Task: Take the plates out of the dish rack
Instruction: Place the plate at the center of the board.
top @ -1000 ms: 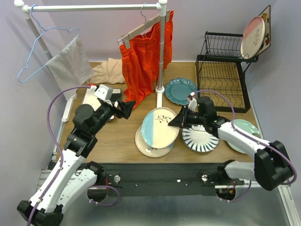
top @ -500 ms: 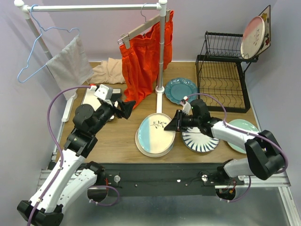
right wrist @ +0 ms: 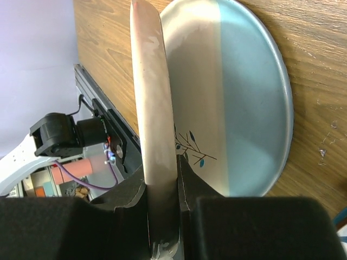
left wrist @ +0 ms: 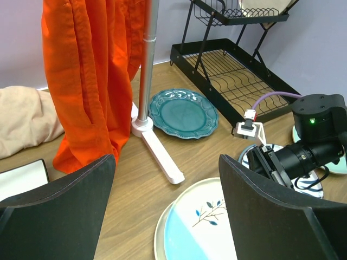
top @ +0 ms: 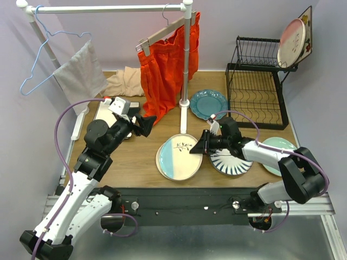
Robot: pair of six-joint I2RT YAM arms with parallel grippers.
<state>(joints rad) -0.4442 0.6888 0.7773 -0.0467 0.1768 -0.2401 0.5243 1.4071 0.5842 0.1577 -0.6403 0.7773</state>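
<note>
My right gripper (top: 203, 145) is shut on the right rim of the cream/light-blue plate (top: 178, 157), which is held tilted over a cream plate (top: 159, 164). The right wrist view shows the rim (right wrist: 153, 108) pinched between the jaws. My left gripper (top: 147, 121) is open and empty above the table, left of these plates (left wrist: 200, 227). A teal plate (top: 208, 104), a blue-striped plate (top: 233, 162) and a pale mint plate (top: 286, 150) lie on the table. The black dish rack (top: 255, 103) holds a pink/cream plate (top: 291, 42) and a square flowered plate (top: 308, 24) on its upper shelf.
A white clothes rail (top: 186, 65) with an orange garment (top: 165, 65) stands mid-table, its foot (left wrist: 157, 151) near the teal plate. A grey cloth (top: 80, 76), a blue hanger (top: 40, 65), a beige cloth (top: 124, 82) and a white square plate (top: 102, 112) are at the left.
My right gripper has lowered the cream/light-blue plate, still tilted, toward the cream plate and shifted slightly left. The left arm has not moved.
</note>
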